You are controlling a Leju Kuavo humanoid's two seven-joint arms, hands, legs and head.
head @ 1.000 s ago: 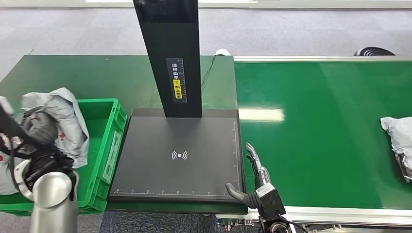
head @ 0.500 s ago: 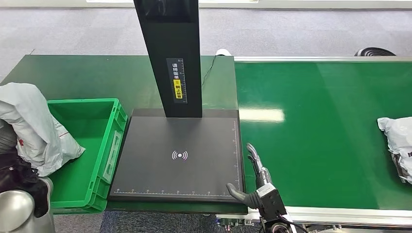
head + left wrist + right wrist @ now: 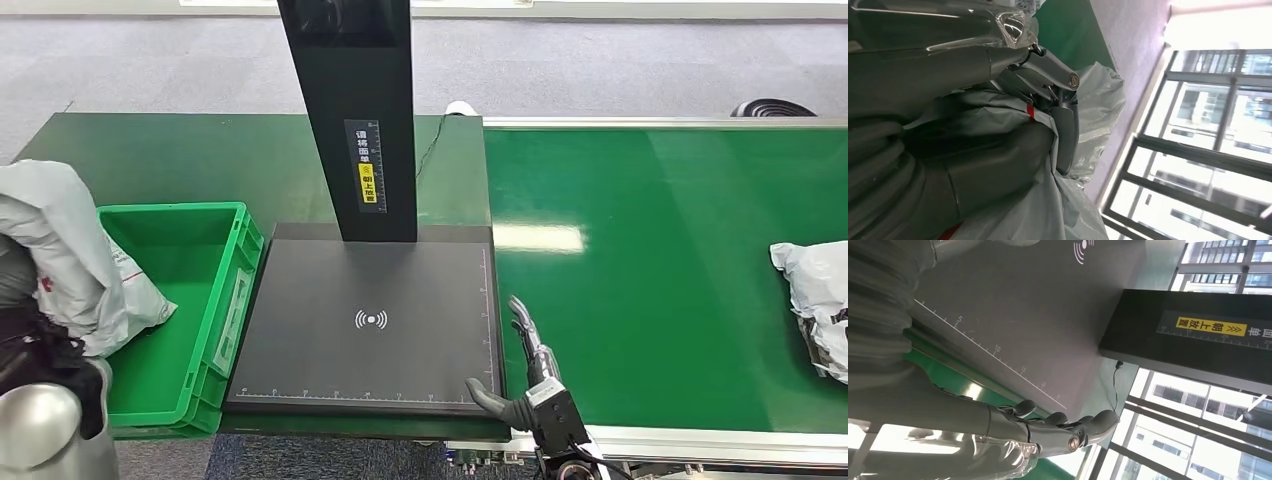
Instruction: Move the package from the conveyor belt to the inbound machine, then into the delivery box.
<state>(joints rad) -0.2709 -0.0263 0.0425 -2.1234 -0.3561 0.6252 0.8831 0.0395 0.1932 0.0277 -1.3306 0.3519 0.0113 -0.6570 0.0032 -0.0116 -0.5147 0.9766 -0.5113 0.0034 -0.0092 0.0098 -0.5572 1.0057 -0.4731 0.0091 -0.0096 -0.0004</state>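
We see the left hand gripping the grey package, holding it over the left edge of the green delivery box. Our right hand hangs flat and empty, fingers straight, between the inbound machine and the conveyor belt, where a second package lies.

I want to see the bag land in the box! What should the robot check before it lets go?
1. Left hand holds the grey bag: ok.
2. Bag is over the green box: ok, it hangs mostly over the box's left part.
3. Box has room inside: ok.
4. Right hand is out of the way, by the black scanner plate: ok.
5. Next bag waits on the belt: ok.
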